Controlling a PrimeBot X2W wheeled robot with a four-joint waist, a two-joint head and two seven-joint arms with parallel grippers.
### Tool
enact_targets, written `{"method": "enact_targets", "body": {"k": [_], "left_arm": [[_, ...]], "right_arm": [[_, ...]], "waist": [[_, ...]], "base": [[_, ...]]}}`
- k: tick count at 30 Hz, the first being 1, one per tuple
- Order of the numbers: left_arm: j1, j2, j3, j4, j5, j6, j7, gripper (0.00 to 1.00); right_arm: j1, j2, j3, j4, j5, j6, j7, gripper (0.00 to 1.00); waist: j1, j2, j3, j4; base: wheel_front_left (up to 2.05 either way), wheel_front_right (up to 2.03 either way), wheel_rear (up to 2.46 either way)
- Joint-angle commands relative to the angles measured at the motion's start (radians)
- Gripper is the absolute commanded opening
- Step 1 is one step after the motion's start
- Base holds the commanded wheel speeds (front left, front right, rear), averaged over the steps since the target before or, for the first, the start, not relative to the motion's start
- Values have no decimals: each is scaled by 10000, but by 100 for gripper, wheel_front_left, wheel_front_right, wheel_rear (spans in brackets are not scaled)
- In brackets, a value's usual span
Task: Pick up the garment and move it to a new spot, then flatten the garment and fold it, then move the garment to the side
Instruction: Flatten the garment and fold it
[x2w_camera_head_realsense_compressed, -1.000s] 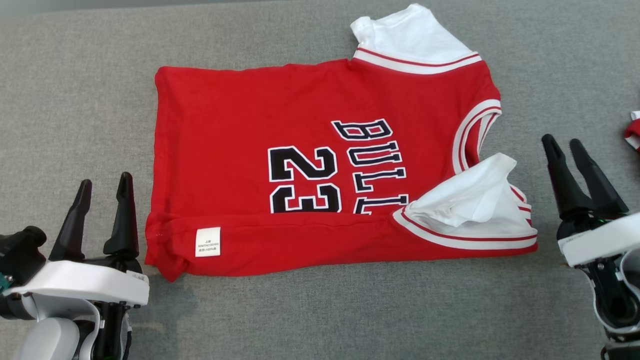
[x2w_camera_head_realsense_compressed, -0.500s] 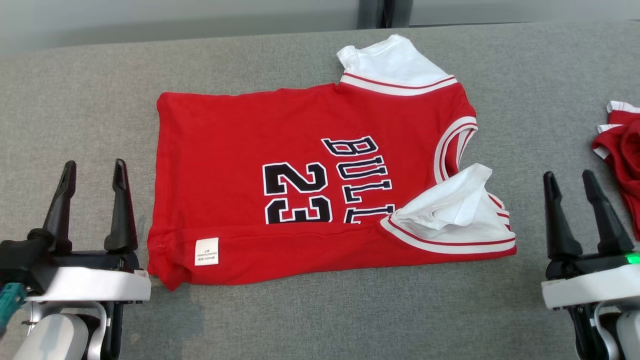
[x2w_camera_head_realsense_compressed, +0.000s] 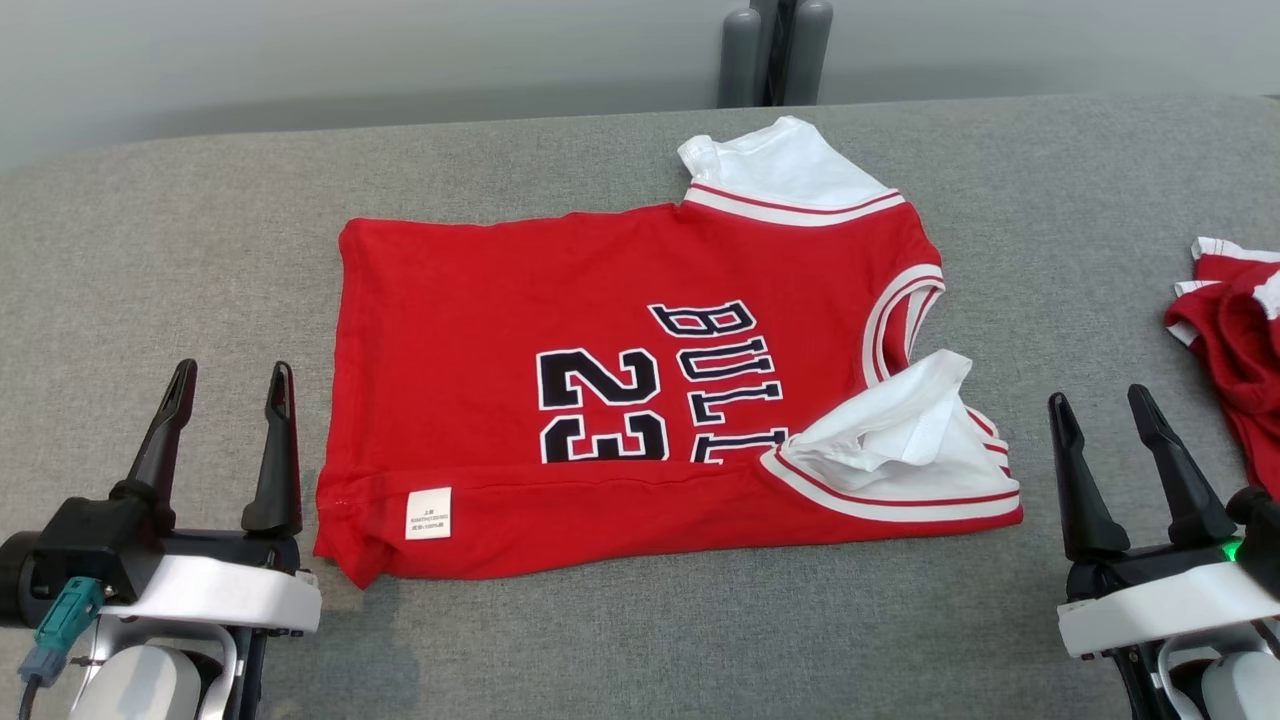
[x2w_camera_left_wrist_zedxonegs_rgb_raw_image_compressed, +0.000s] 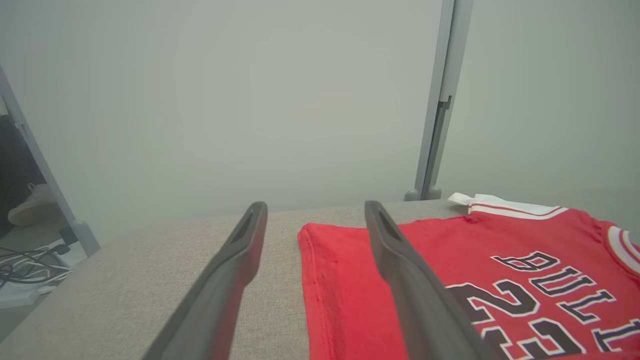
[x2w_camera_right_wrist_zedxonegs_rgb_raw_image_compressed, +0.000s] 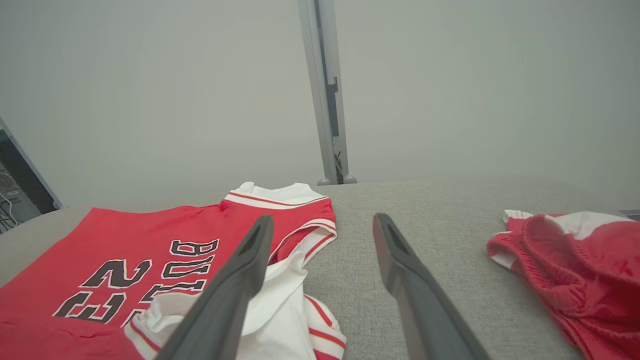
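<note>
A red basketball jersey (x2w_camera_head_realsense_compressed: 600, 300), near edge folded over, lies on the grey fabric tabletop (x2w_camera_head_realsense_compressed: 150, 230). The left gripper (x2w_camera_head_realsense_compressed: 234, 367) and right gripper (x2w_camera_head_realsense_compressed: 1097, 394) flank it, fingers wide apart, empty. Folding step; far edge likely next.

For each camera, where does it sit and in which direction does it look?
Head view: on the robot's head, looking forward and down at the red jersey on the grey surface; open left gripper and open right gripper at the bottom corners.
Left wrist view: on the left wrist, looking along its fingers over the jersey's hem end towards the wall.
Right wrist view: on the right wrist, looking along its fingers past the jersey's sleeve end; another red garment at right.
Both wrist views share the jersey and the grey post.
</note>
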Motion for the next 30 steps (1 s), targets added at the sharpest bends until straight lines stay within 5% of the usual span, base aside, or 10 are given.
{"method": "enact_targets", "body": {"k": [1, 30], "left_arm": [[48, 6, 44, 51, 73, -53, -45, 100], [518, -769, -618, 1914, -1559, -647, 2061, 100]], "right_arm": [[39, -39, -13, 18, -27, 5, -36, 100], [-635, -69, 1231, 2308, 327, 4, 870, 100]], "waist": [[0, 0, -27, 27], [0, 0, 1009, 38]], "base": [[0, 0, 0], [0, 0, 0]]}}
